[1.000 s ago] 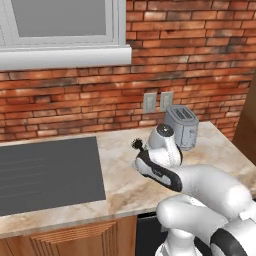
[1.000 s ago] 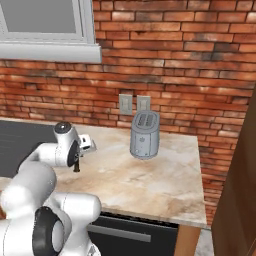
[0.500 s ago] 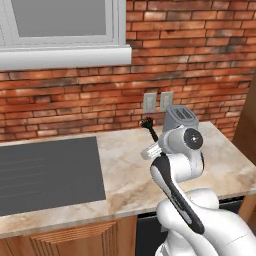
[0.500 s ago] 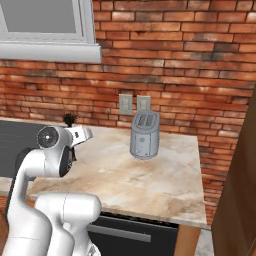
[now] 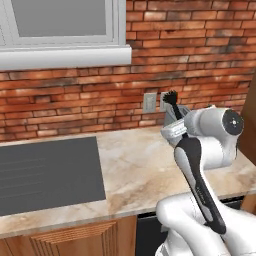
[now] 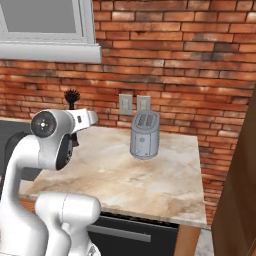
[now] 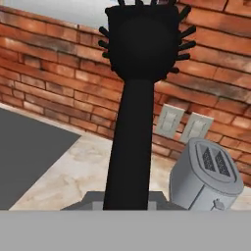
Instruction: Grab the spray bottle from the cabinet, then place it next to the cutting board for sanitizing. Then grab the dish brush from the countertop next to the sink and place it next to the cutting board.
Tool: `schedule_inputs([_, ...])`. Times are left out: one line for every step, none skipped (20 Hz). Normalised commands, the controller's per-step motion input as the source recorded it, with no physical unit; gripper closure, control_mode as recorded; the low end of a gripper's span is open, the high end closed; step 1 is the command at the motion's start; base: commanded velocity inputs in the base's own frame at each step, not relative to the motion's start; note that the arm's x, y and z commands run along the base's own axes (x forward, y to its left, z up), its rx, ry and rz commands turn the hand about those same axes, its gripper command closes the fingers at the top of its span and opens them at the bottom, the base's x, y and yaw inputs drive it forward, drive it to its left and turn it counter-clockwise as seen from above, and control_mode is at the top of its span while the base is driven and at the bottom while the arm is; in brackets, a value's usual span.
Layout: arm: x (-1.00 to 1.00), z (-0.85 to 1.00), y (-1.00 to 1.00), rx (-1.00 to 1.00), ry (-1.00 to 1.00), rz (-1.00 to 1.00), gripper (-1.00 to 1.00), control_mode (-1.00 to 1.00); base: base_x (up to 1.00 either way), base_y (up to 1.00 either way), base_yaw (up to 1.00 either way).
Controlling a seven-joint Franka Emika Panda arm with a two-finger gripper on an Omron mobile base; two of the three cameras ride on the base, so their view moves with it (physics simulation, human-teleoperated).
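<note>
One gripper, nearest item, raised above the countertop at the end of the white arm; its jaws are closed on the handle of the dish brush. In the hand view the finger tips themselves are hidden at the bottom edge, and the handle rises straight up from between them.

One dish brush, all black, held upright with the tufted bristle head uppermost and the thin straight handle running down into the gripper. It is lifted clear of the countertop. In the left base view the bristle head stands against the brick wall, just above the hand; in the right base view it shows above the white wrist, against the brick below the window sill.

One countertop, beige-tan marbled stone with a thick edge, running beneath the arm to the wall.

One dark grey flat surface, set into the countertop to the left of the arm, well apart from the brush.

One toaster, grey metal with two slots in the top, standing upright on the countertop near the wall, to the right of the gripper; also in the hand view.

Two wall outlets, pale plates side by side on the brick, just behind the toaster.

One window, grey pane with a white frame and sill, high on the brick wall at the left.
</note>
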Motion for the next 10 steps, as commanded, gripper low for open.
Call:
schedule_inputs([-0.54, 1.00, -0.54, 0.09, 0.00, -0.07, 1.00, -1.00, 0.00, 0.00, 0.00])
schedule_inputs([-0.59, 0.91, -0.44, 0.10, 0.00, -0.08, 1.00, -1.00, 0.00, 0.00, 0.00])
schedule_inputs([-0.55, 0.68, -0.44, 0.09, 0.07, -0.09, 1.00, -1.00, 0.00, 0.00, 0.00])
schedule_inputs([-0.48, 0.66, -0.40, 0.09, 0.08, -0.09, 1.00, -1.00, 0.00, 0.00, 0.00])
schedule_inputs([-0.51, 0.50, -0.29, 0.10, 0.08, -0.03, 1.00, -1.00, 0.00, 0.00, 0.00])
schedule_inputs([-0.44, 0.55, -0.39, 0.11, 0.04, -0.03, 1.00, -1.00, 0.00, 0.00, 0.00])
schedule_inputs([-0.52, 0.49, -0.29, 0.09, 0.00, -0.02, 1.00, -1.00, 0.00, 0.00, 0.00])
schedule_inputs([-0.48, 0.33, -0.19, 0.02, -0.09, 0.00, 1.00, -1.00, 0.00, 0.00, 0.00])
schedule_inputs([-0.68, 0.28, -0.14, 0.00, -0.26, -0.01, 1.00, -1.00, 0.00, 0.00, 0.00])
schedule_inputs([-0.79, 0.36, -0.16, 0.00, -0.39, -0.02, 1.00, -1.00, 0.00, 0.00, 0.00])
